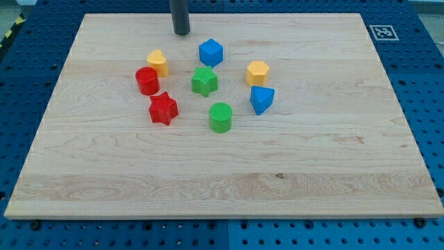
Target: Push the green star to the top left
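Observation:
The green star (204,81) lies on the wooden board (222,173), a little above the board's middle. My tip (182,32) stands near the view's top, above and left of the green star, well apart from it. The blue cube (210,52) sits just above the star, to the right of my tip. The yellow block (158,62) and the red cylinder (147,80) lie to the star's left.
A red star (164,109) lies below the red cylinder. A green cylinder (220,117) lies below the green star. A yellow hexagonal block (257,72) and a blue block (261,99) lie to its right. A marker tag (381,31) is at the top right corner.

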